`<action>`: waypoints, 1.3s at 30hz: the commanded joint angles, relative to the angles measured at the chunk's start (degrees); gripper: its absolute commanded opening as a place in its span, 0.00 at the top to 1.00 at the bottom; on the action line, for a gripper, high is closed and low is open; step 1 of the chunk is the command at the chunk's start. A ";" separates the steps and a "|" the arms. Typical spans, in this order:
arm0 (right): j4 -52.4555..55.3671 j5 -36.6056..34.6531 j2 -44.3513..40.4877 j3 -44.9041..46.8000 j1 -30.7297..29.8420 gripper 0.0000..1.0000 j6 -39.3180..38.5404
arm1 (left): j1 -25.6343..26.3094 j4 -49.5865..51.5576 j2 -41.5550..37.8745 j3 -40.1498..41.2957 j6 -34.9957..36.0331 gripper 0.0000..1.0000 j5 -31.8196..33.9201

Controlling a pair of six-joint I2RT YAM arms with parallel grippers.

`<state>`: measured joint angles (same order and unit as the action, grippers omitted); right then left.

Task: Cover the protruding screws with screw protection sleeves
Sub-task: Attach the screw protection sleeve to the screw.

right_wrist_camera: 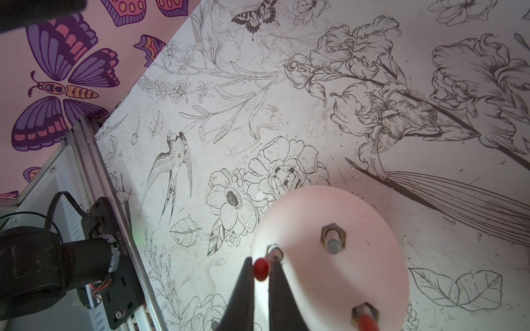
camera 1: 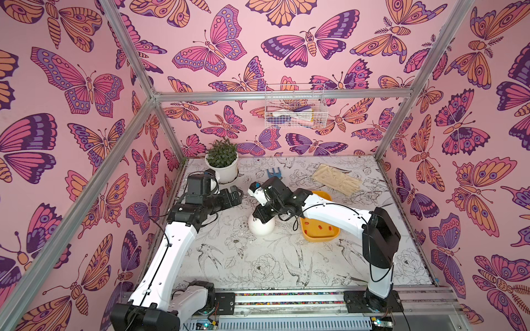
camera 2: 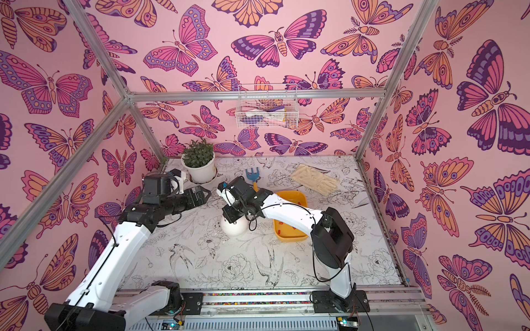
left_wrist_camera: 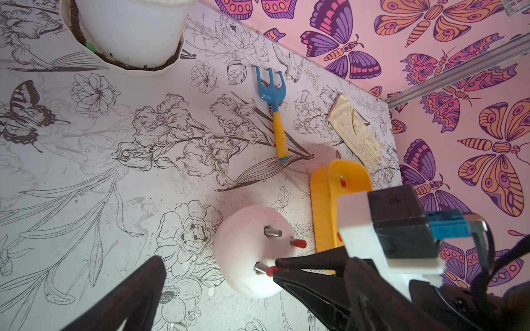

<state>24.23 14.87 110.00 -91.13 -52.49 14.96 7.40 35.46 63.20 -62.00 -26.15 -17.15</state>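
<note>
Small white characters reading "JG251018028" run along a black mounting plate (right_wrist_camera: 124,275) bolted to the metal rail (right_wrist_camera: 94,160) at the table's edge, shown in the right wrist view. No other text, brand or number is legible.

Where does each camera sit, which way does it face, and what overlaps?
Top views: high over the base, looking down toward the back wall; both arms show.
Left wrist: on the left arm, facing across the table to the white dome; both own jaws show.
Right wrist: on the right arm, looking down onto the dome; its jaws flank a red sleeve.
Shared: both wrist views show that sleeve and dome.
</note>
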 commanded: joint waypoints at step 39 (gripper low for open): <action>1.52 -0.96 -3.02 -0.19 0.37 0.75 -0.64 | -0.72 0.40 -0.71 0.39 0.58 0.00 -0.86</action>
<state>24.27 14.55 109.10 -91.13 -52.47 14.96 7.14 35.46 63.20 -62.00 -26.15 -17.15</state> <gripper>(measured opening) 0.251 0.997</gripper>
